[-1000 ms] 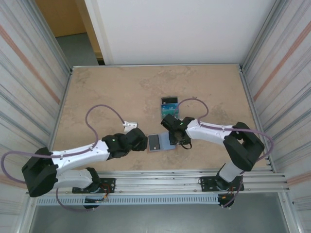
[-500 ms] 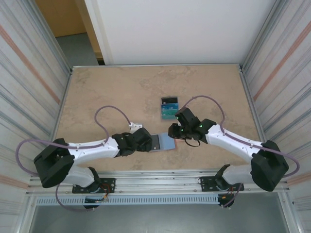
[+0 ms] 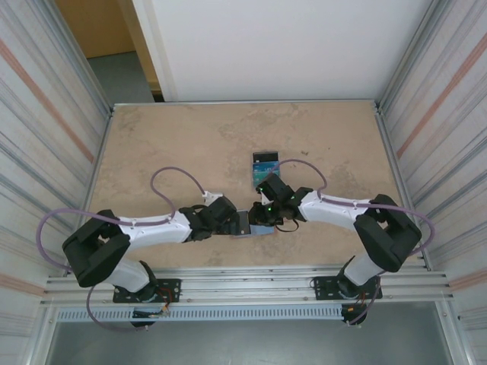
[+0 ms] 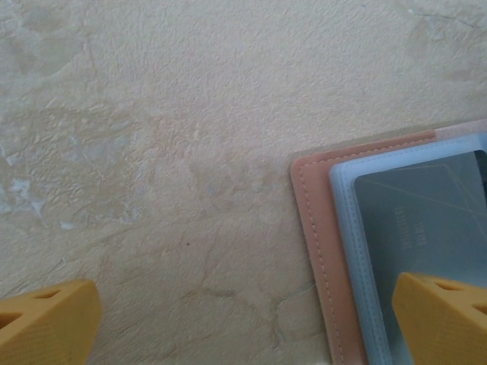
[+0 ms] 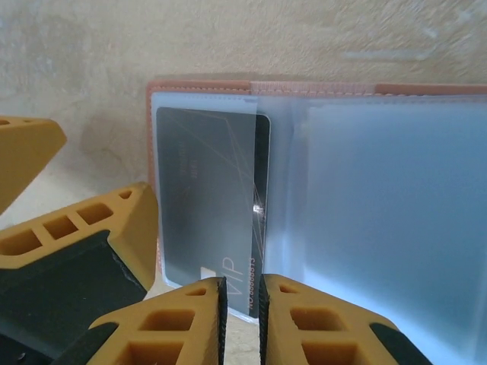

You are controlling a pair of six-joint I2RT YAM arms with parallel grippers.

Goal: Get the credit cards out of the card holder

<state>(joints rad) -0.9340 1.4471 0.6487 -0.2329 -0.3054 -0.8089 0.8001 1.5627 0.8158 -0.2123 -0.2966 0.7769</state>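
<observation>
1. The left arm stretches low toward the card holder from its left side.
2. The left tool has its jaws spread wide, with one fingertip over the card holder's left panel and the other off to its left.
3. The right arm comes in from the card holder's right, bent sharply at the elbow.
4. The right tool hangs over the card holder with its jaws narrowed to a slit. Whether they pinch anything cannot be told.

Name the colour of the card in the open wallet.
The card is dark grey with faint pale lines; right wrist view shows it best.
</observation>
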